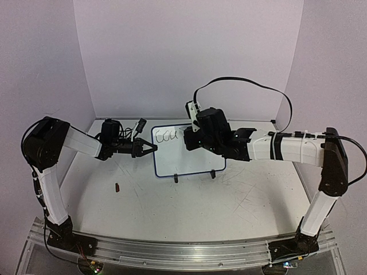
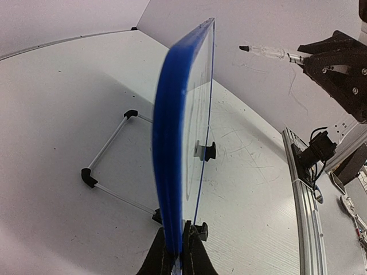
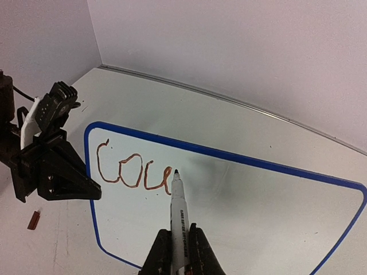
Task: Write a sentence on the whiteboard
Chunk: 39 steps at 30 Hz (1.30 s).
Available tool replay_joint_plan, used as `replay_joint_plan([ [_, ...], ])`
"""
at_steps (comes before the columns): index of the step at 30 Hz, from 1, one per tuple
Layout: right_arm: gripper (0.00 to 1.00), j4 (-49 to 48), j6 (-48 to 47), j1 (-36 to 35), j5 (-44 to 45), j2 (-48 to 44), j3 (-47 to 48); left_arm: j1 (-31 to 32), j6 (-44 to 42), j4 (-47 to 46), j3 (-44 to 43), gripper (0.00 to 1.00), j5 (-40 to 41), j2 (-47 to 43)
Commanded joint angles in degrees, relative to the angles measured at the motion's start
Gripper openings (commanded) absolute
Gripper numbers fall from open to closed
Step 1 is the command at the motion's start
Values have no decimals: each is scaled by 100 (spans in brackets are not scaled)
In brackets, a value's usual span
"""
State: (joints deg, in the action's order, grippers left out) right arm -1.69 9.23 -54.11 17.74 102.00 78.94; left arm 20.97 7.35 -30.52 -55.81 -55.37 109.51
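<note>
The whiteboard [image 1: 189, 152] is stood upright on the desk [image 1: 172, 217], a little behind its middle, on two black clip feet [image 1: 176, 179]. Its left edge is gripped by the left claw [image 1: 150, 148], whose fingers are pressed narrowly onto the blue frame. In the left wrist view the board [image 2: 172, 143] is seen almost edge-on, so nothing written on its face can be read there. A thin wire stand [image 2: 109, 154] with black corners is seen behind it.

Of the sentence [image 3: 132, 169], only "Cou" can be made out, in reddish-brown loops at the upper left of the board [image 3: 258, 217]. From the top view the letters [image 1: 167, 136] are small, and the board's upper right corner is covered by the right arm.

A marker [image 3: 178, 212] is clamped upright in the right claw [image 3: 180, 246]. Its tip is placed at the end of the last stroke, and whether it touches the face cannot be told. The lower barrel is cut off by the frame edge.

A small reddish-brown piece [image 1: 117, 187] is left on the desk, left of the board; what it is cannot be told.
</note>
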Motion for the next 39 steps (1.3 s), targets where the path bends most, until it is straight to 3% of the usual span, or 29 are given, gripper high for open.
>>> replay_joint_plan([
  [1, 0, -169, -15, -37, -214, 43, 219, -14, -226, 178, -41, 0, 800, -123],
  [22, 0, -165, -42, -49, -19, -200, -45, -5, -239, 222, -41, 0, 957, -152],
  [39, 0, -22, -88, -39, 209, 149, 348, 1, -217, 262, -96, 0, 941, -97],
])
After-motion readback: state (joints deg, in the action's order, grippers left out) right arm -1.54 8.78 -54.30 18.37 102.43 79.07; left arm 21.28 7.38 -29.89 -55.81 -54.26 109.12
